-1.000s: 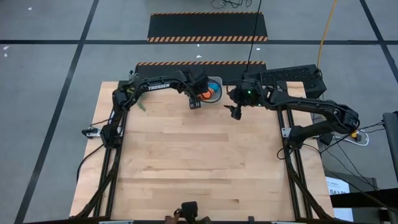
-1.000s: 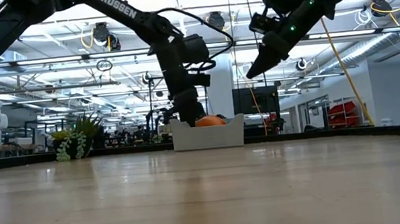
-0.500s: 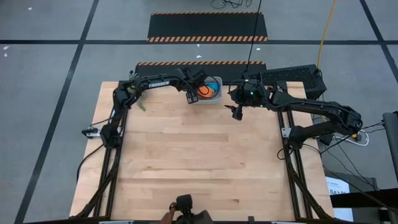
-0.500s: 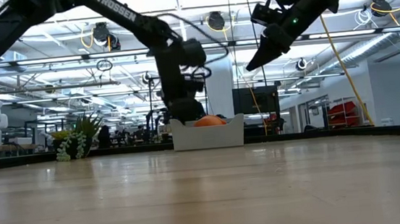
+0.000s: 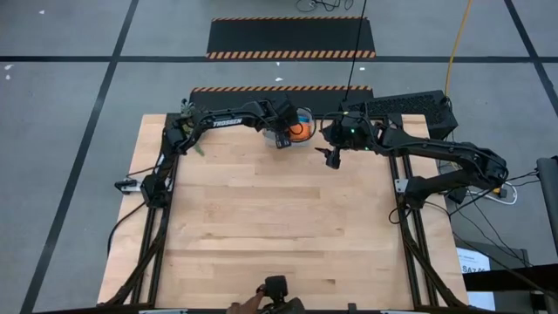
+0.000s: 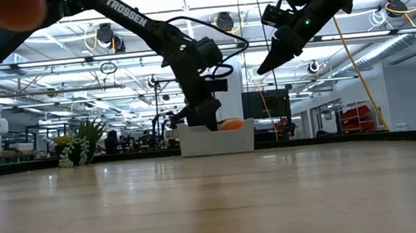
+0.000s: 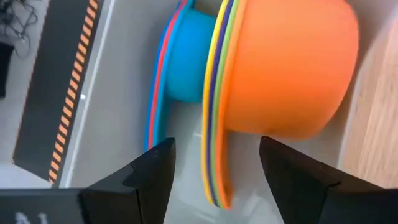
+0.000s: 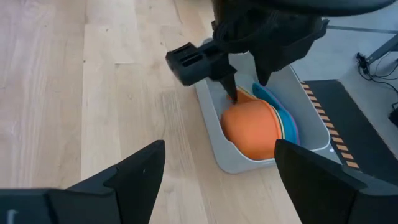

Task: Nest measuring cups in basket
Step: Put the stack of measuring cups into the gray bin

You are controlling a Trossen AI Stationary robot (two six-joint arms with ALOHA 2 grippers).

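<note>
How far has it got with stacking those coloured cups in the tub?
Nearly finished, by the look of it. The measuring cups sit partly stacked together in the basket, orange outermost, with blue and other coloured rims showing behind it. In hand: the left gripper is open around the stack's handles, inside the basket. The right gripper hovers open beside it, holding nothing. No loose cups show on the table, so little seems left beyond pushing the blue cups fully into the orange stack.

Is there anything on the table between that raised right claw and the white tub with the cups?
Nothing: in the right wrist view only bare wood lies between the right gripper and the basket; the left gripper reaches into it.
</note>
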